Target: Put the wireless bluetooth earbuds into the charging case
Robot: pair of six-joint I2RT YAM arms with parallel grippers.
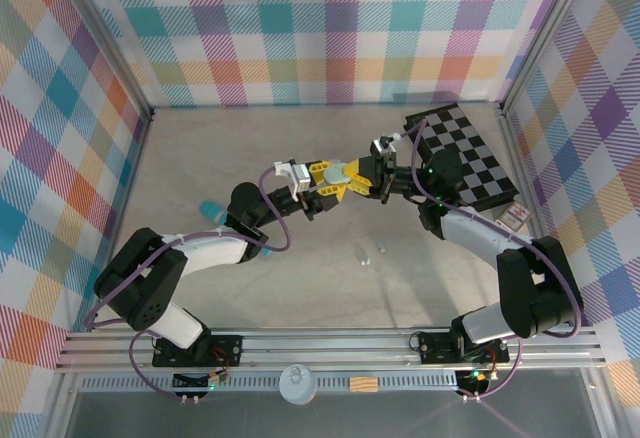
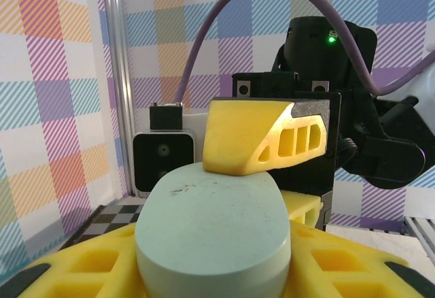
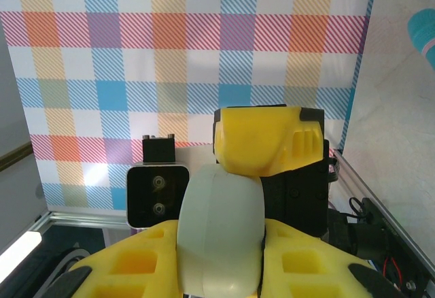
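Grey tabletop (image 1: 250, 148), plaid walls (image 1: 330, 28), checkerboard mat (image 1: 480, 158); mint case (image 2: 211, 230) aloft.

The case (image 2: 211, 233) is pale mint; fingers (image 2: 255, 138) yellow; cables (image 2: 234, 1) purple; walls (image 1: 320, 28) pastel plaid; board (image 1: 465, 153) black-and-white chequered; table (image 1: 330, 283) grey; cylinder (image 1: 208, 208) teal.

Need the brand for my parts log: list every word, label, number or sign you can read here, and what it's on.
None can be read.
Case: plain pale mint with a faint smudge, no lettering.
White item at the checkerboard's near corner: dark and red marks, too small to read.
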